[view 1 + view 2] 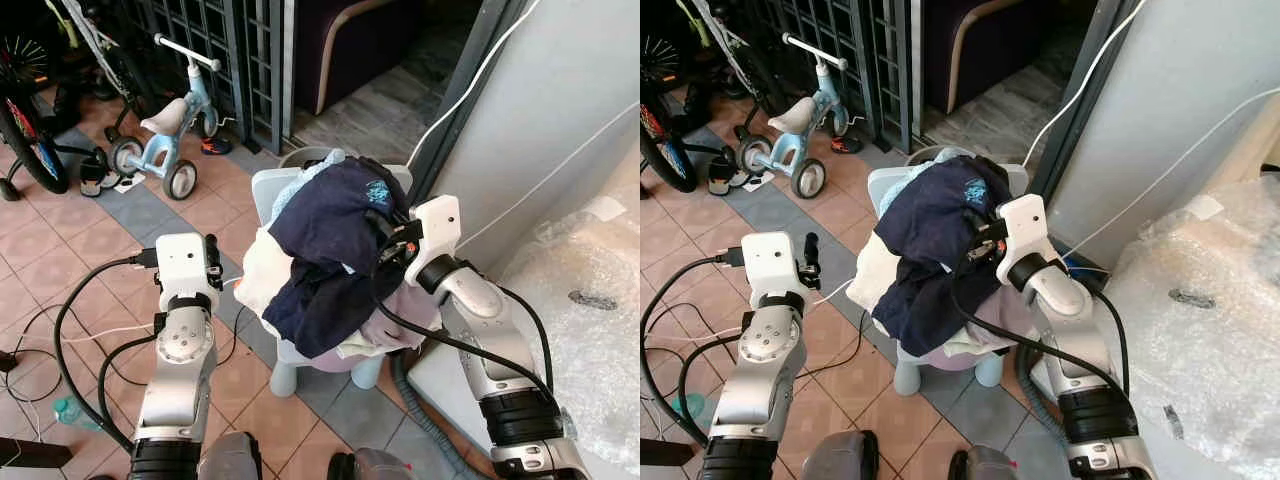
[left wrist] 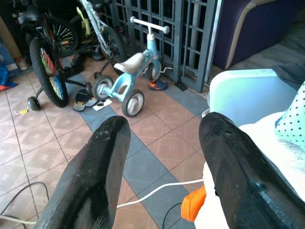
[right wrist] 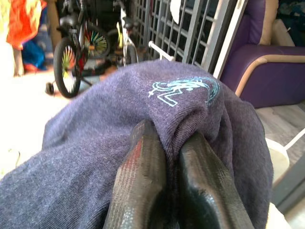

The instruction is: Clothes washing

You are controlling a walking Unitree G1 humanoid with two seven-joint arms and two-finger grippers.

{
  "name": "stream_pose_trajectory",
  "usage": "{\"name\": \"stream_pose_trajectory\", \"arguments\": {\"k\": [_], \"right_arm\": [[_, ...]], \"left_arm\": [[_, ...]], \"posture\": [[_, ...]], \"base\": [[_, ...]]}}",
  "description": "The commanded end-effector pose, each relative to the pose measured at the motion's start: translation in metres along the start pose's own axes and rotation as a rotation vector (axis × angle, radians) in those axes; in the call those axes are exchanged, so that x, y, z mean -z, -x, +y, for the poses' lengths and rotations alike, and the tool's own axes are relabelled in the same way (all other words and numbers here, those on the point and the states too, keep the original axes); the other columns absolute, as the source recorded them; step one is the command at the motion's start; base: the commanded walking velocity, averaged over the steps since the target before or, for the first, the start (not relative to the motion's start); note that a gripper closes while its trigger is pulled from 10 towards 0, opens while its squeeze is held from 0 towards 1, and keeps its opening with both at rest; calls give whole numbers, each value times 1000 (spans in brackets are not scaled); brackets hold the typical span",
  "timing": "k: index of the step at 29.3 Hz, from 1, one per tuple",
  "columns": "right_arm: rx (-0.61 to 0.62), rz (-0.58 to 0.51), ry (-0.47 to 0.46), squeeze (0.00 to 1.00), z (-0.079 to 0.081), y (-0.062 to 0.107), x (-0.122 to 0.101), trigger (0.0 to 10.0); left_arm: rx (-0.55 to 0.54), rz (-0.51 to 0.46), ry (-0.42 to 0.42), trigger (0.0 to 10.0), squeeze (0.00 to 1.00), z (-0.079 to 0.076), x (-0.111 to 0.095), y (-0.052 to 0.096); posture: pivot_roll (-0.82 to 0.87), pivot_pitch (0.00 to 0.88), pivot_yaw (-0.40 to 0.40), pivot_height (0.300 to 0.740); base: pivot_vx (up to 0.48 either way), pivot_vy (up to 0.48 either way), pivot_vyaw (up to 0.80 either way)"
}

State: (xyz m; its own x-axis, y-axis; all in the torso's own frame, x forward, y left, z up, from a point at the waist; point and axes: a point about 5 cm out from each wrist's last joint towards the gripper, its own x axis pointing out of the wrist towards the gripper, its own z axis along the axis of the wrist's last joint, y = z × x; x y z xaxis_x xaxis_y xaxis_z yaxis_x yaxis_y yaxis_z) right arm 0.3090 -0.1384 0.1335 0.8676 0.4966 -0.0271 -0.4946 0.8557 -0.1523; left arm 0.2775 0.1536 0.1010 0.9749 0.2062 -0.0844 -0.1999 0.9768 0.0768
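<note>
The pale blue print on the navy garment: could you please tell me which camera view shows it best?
The right wrist view: the print sits close up and sharp just above the right end effector pinching the navy garment. Both eye views show it small on the pile's top; the left wrist view misses it.

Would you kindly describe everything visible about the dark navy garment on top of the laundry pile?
The navy garment looks like soft knit cotton with a small light-blue printed emblem near its top. It lies crumpled and draped over the heap of pale clothes piled on a small light-blue chair, hanging down the front. The right gripper is shut on a bunched fold just below the emblem, its black fingers pinching the fabric. The left gripper is open beside the pile, not touching the garment.
</note>
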Motion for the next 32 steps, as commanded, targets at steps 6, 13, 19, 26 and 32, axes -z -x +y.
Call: {"name": "stream_pose_trajectory", "arguments": {"k": [6, 13, 19, 26, 32], "right_arm": [[-8, 222, 47, 1000, 1, 5, 30, 9843], [178, 194, 221, 1000, -25, 4, 19, 10000], [337, 29, 287, 1000, -46, -2, -14, 10000], [357, -2, 269, 1000, -45, -5, -16, 10000], [285, -11, 211, 1000, -34, -10, -13, 0]], "left_arm": [[24, 28, -4, 10000, 0, -4, 4, 1], [21, 35, -11, 10000, 0, -2, 6, 2], [25, 43, -6, 10000, 0, -5, 7, 2], [28, 44, -3, 10000, 0, -7, 6, 2], [27, 44, -2, 10000, 0, -7, 6, 1]], "posture": [[47, 94, -24, 740], [49, 92, -27, 740], [42, 88, -31, 740], [44, 87, -32, 740], [43, 84, -35, 740]], "base": [[0, 0, 0], [0, 0, 0], [0, 0, 0], [0, 0, 0], [0, 0, 0]]}}
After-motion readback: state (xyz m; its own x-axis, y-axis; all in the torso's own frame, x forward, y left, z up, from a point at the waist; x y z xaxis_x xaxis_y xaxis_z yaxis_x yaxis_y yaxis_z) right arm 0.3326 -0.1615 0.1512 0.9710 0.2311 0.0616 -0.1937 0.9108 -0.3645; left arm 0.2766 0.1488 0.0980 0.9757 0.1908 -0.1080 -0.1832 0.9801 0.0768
